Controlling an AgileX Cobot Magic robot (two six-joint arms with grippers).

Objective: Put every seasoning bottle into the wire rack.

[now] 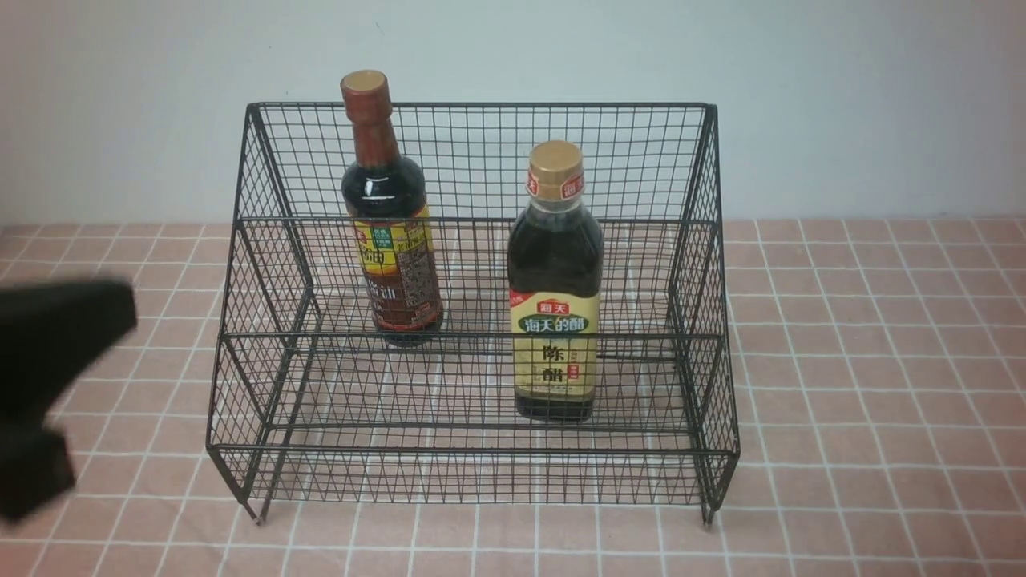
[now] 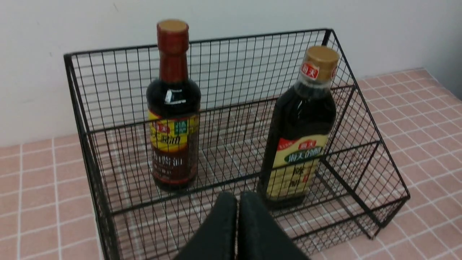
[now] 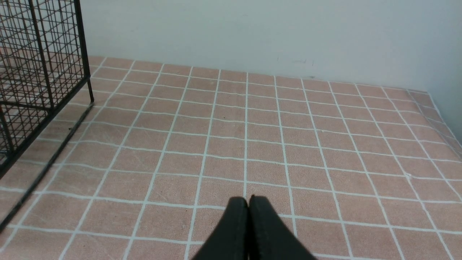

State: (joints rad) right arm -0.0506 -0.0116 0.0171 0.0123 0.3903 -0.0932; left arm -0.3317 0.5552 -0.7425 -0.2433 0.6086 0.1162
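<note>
The black wire rack (image 1: 473,104) stands mid-table against the wall. The slim brown-capped bottle (image 1: 390,232) stands upright on its upper back tier, left of centre. The wider gold-capped bottle (image 1: 555,296) stands upright on the lower front tier, right of centre. Both show in the left wrist view, slim bottle (image 2: 174,119), wide bottle (image 2: 301,133), inside the rack (image 2: 202,41). My left gripper (image 2: 238,196) is shut and empty, in front of the rack; it shows blurred at the left edge of the front view (image 1: 48,385). My right gripper (image 3: 248,200) is shut and empty over bare tiles, right of the rack (image 3: 43,65).
The table is covered with a pink tiled cloth (image 1: 882,361). A pale wall (image 1: 801,96) runs directly behind the rack. The cloth's right edge shows in the right wrist view (image 3: 444,119).
</note>
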